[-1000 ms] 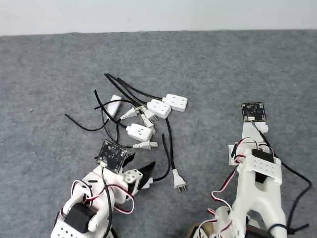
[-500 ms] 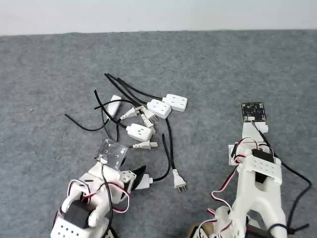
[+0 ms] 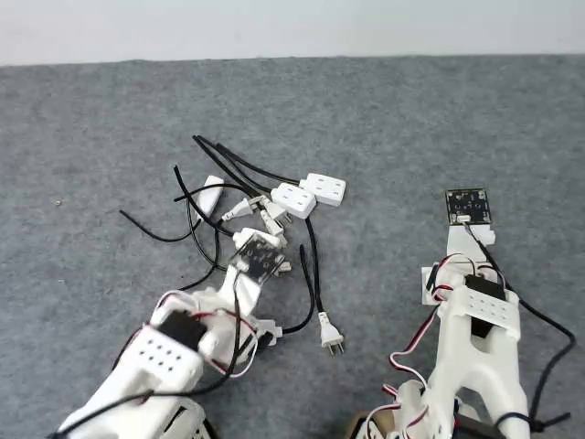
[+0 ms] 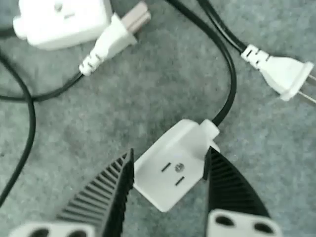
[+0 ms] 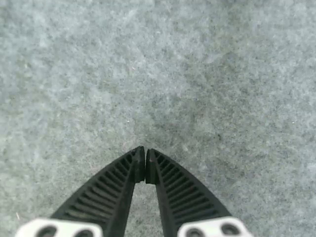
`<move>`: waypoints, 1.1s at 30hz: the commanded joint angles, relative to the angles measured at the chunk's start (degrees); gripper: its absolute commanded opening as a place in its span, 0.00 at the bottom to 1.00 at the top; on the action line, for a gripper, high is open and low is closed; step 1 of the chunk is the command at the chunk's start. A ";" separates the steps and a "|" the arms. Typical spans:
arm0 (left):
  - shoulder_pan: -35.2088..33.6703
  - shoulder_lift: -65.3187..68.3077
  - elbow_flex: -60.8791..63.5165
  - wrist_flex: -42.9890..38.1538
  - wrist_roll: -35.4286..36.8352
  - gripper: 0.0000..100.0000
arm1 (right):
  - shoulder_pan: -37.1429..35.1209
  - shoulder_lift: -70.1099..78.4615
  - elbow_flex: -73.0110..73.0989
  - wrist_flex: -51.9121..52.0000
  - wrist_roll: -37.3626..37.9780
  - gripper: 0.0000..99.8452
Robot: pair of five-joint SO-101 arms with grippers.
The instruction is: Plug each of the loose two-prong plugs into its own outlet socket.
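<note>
A white outlet socket (image 4: 173, 170) on a black cord lies on the grey carpet between the fingers of my left gripper (image 4: 169, 153). The gripper is open, with one finger close to each side of the socket. In the high view the left wrist hangs over this socket (image 3: 249, 240), hiding most of it. A loose white two-prong plug (image 4: 284, 74) lies just beyond it. Another plug (image 4: 113, 42) rests against a second socket (image 4: 64, 19). Two more sockets (image 3: 323, 188) (image 3: 293, 199) lie farther back. A lone plug (image 3: 331, 337) lies nearer the arms. My right gripper (image 5: 144, 150) is shut on nothing over bare carpet.
Tangled black cords (image 3: 206, 206) spread to the left of the sockets. The grey carpet (image 3: 439, 128) runs back to a white wall (image 3: 292, 27). The right arm (image 3: 475, 311) stands apart from the cords, on the right side.
My left arm has swung forward and to the right, bringing its open gripper down around the nearest socket. The right arm has not moved.
</note>
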 commanded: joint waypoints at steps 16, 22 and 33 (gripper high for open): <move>3.96 9.76 -3.74 3.34 -15.03 0.21 | -0.31 -0.13 -1.41 -0.13 0.53 0.01; 3.96 9.32 -3.74 3.25 -15.03 0.11 | -0.31 -0.13 -1.41 -0.13 0.53 0.01; -7.65 9.76 -11.56 3.87 -23.82 0.01 | -0.31 -0.13 -1.41 -0.13 0.53 0.01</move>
